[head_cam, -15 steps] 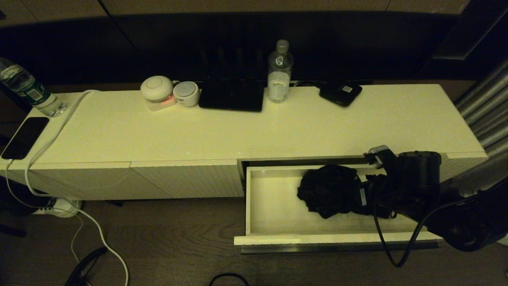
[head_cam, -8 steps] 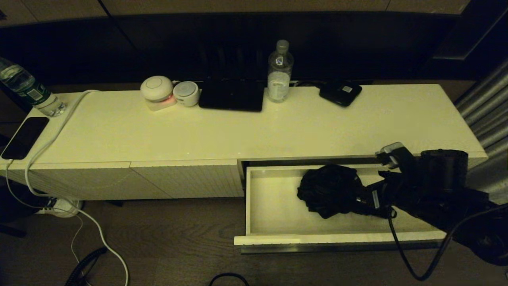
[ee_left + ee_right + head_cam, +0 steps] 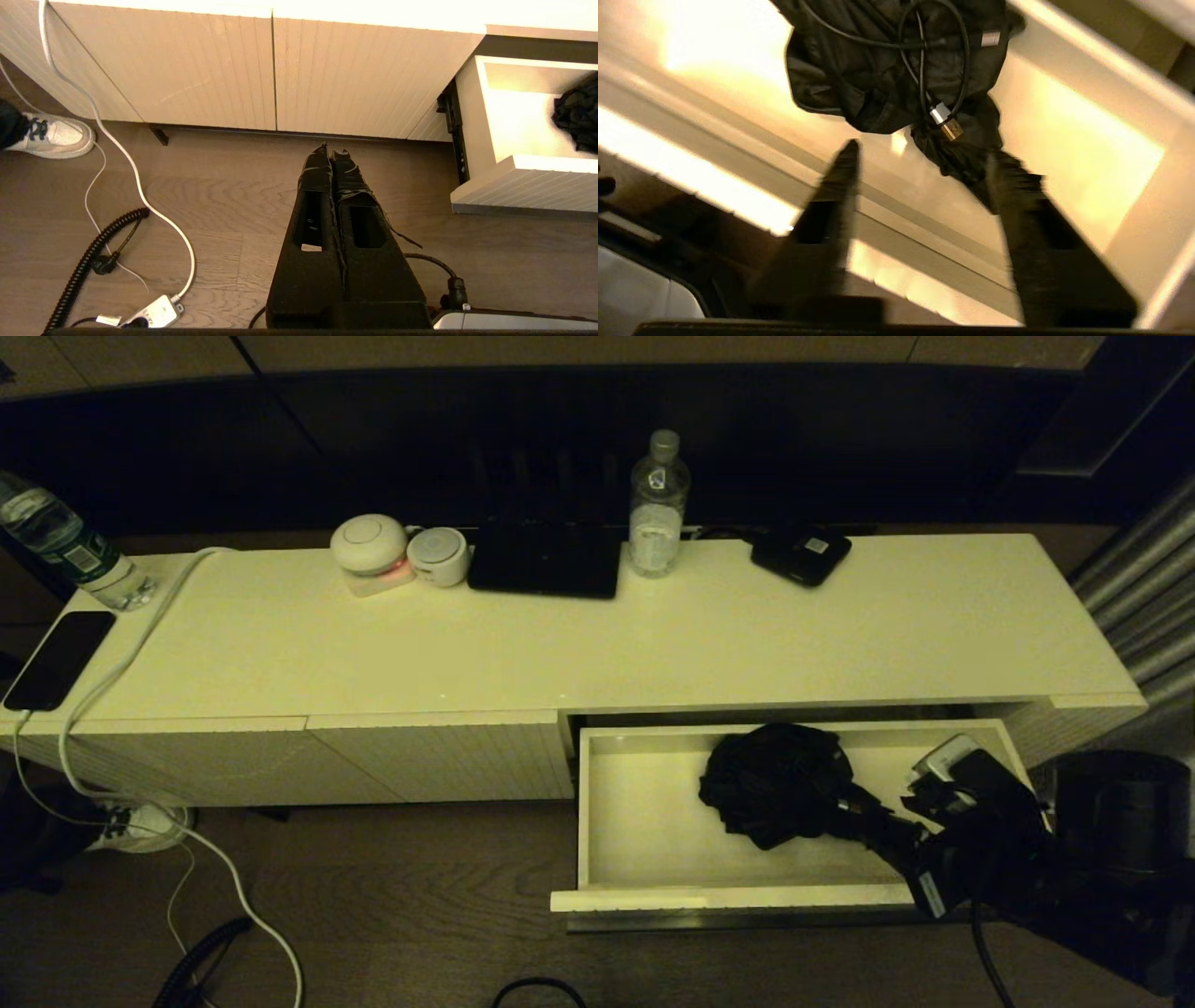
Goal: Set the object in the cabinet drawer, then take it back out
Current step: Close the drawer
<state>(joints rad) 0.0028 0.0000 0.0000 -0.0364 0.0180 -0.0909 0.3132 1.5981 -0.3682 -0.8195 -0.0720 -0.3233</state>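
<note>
The umbrella (image 3: 775,784) is lying inside the pulled-out drawer (image 3: 644,898); the right tool (image 3: 910,840) is hanging released beside its handle, the left tool (image 3: 332,154) clenched, empty, over the floor.

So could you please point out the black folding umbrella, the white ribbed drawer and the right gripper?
black folding umbrella (image 3: 775,784): head view, bunched fabric.
white ribbed drawer (image 3: 728,897): head view, front rim.
right gripper (image 3: 920,163): right wrist view, between the open fingertips.

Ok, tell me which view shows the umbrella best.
The head view: the whole umbrella lies in the open drawer. The right wrist view shows its bunched fabric close up; the left wrist view catches only an edge.
</note>
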